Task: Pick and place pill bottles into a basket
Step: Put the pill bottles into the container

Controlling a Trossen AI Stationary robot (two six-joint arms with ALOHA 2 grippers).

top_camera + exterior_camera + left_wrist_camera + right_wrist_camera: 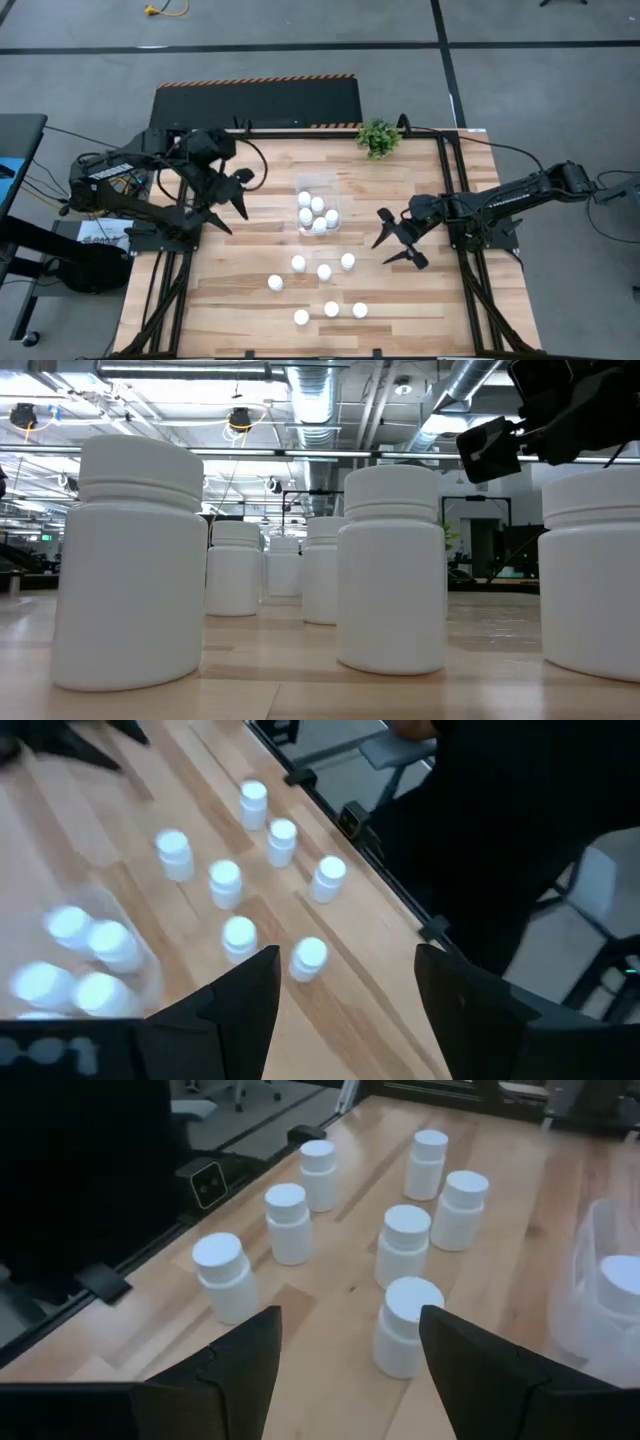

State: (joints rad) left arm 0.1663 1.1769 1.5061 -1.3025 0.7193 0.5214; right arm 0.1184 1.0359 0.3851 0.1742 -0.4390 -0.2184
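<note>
The basket (318, 208), a clear container, sits on the wooden table (220, 290) a little below the small green plant (378, 137) in the high view. Five pill bottles (318, 204) stand inside it. Seven more white bottles (324, 271) stand loose on the table on the side of the basket away from the plant, three nearer the basket and four farther off. The left gripper (232, 203) hangs to the left of the basket, well apart from it, its fingers spread with nothing between them. The right gripper (398, 243) hangs to the right of the basket, near the closest loose bottles, its fingers also spread and holding nothing.
</note>
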